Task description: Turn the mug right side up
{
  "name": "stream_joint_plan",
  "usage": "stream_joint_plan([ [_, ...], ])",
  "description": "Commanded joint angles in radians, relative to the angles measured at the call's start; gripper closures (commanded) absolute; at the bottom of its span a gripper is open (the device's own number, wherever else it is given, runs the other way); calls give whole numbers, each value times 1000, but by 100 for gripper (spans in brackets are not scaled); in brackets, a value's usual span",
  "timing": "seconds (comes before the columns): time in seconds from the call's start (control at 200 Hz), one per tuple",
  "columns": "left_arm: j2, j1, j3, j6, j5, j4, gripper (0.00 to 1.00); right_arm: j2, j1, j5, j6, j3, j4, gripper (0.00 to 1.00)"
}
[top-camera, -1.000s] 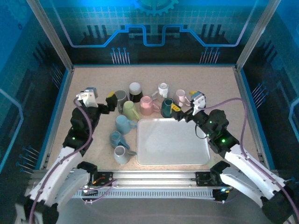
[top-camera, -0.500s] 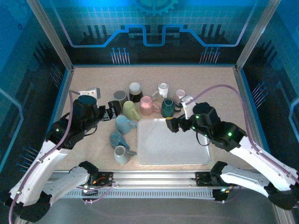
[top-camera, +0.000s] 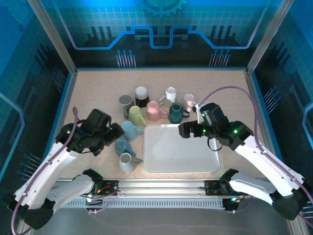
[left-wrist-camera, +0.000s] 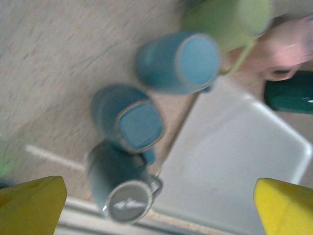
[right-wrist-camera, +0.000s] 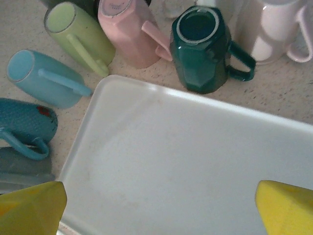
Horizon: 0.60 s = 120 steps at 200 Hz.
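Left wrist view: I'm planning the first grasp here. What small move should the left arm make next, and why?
Probably lower the left gripper while shifting it slightly toward the grey-blue mug. Its fingers stand wide open with nothing held, and that mug sits base up on the table, nearest their gap but off-centre.

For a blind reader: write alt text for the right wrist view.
A white tray lies below the open right tool, whose yellow fingertips frame the bottom corners. Past its far and left edges stand a dark green mug, a pink mug, a light green mug and a light blue mug.
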Motion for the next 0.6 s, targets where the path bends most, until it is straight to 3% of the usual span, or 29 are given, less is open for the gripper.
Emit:
stream_joint_plan([
  [0.0, -6, -111, -50, -173, 40, -145, 1, 4, -3, -94, 39, -25, -18, 0],
  [0.095, -9, -233, -115, -268, 32, -107, 1, 37, 0, -84, 51, -30, -22, 0],
  [0.215, 31, -320, -180, -343, 44, -41, 1, 46, 9, -86, 68, -53, 12, 0],
  [0.39, 98, -370, -190, -399, 48, 13, 1, 27, 29, -46, 71, -55, 24, 0],
  [0.595, 74, -389, -246, -511, 48, 96, 2, -50, 32, -31, 83, -77, 81, 1],
])
